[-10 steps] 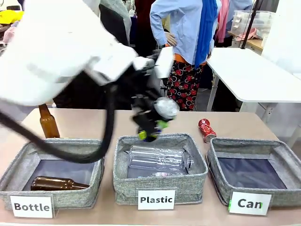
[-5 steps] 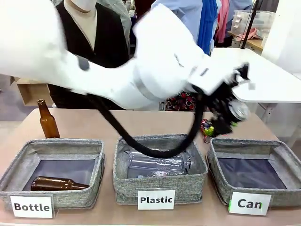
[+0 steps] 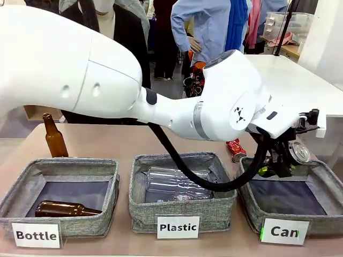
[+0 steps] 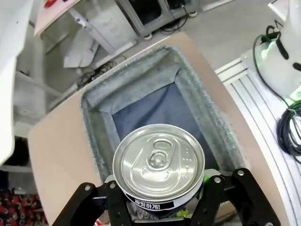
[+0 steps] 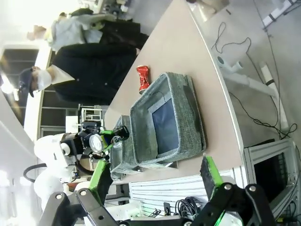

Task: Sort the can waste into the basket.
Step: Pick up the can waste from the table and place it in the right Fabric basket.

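can (image 4: 159, 162) clamped tight in my left gripper (image 4: 160, 207), hanging over the can basket (image 4: 186, 77); my right gripper (image 5: 157, 181) sits wide open, empty.

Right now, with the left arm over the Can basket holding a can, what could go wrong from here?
1. The left gripper holds the silver-topped drink can seemingly over the edge of the Can basket, not its middle; released here, it may clip the rim and bounce out.
2. The arm's black cable hangs low over the Plastic basket; retracting could snag it.
3. The red crushed can lies close behind; the arm could knock it.
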You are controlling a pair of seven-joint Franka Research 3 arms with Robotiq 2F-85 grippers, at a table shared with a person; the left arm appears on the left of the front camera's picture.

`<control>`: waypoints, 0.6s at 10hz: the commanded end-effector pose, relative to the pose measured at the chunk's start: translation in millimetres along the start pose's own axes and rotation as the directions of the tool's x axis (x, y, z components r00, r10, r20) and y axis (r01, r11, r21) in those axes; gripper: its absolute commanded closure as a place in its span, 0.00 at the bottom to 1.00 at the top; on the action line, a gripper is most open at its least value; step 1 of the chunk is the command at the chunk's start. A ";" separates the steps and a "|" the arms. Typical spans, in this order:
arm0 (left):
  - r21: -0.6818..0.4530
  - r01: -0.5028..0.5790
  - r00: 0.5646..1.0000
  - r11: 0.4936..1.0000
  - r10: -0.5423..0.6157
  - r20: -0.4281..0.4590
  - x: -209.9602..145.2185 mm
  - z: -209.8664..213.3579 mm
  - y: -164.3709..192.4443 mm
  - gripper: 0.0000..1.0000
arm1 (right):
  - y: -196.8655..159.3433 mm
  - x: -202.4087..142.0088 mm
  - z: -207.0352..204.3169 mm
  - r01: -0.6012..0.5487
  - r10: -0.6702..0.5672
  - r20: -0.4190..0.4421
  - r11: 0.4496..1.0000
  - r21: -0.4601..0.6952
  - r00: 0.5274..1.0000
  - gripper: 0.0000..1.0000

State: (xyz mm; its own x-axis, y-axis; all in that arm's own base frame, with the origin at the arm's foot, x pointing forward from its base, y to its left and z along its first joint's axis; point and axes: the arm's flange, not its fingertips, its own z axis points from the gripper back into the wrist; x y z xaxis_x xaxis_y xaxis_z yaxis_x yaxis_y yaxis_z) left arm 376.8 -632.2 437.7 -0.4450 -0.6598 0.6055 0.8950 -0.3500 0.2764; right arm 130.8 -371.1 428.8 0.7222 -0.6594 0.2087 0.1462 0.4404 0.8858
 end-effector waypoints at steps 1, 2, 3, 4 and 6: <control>-0.016 -0.025 1.000 1.000 0.025 -0.011 13.7 0.3 9.6 0.60 | 1.9 -5.5 4.0 -0.005 0.005 -0.008 1.000 -0.016 1.000 0.00; -0.011 -0.010 1.000 1.000 0.010 -0.018 16.1 0.1 7.5 0.60 | 1.9 -5.5 4.0 -0.005 0.005 -0.008 1.000 -0.016 1.000 0.00; -0.028 0.002 1.000 1.000 -0.002 -0.006 19.0 -0.3 4.8 0.60 | 1.9 -5.5 4.0 -0.005 0.005 -0.008 1.000 -0.016 1.000 0.00; -0.056 0.000 1.000 0.998 0.000 -0.002 20.3 0.0 2.4 0.60 | 1.9 -5.5 4.0 -0.005 0.005 -0.008 1.000 -0.016 1.000 0.00; -0.047 0.025 1.000 0.999 -0.025 -0.010 19.4 3.0 0.3 0.03 | 1.9 -5.5 4.0 -0.005 0.005 -0.008 1.000 -0.016 1.000 0.00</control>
State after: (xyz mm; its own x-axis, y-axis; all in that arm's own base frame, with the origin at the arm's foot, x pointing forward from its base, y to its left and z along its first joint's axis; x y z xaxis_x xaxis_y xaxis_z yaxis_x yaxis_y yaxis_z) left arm 366.5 -646.0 448.1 -0.4608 -0.6578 0.5958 0.8851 -0.3900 0.2540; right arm 130.7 -371.0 429.1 0.7221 -0.6594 0.2094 0.1457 0.4408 0.8857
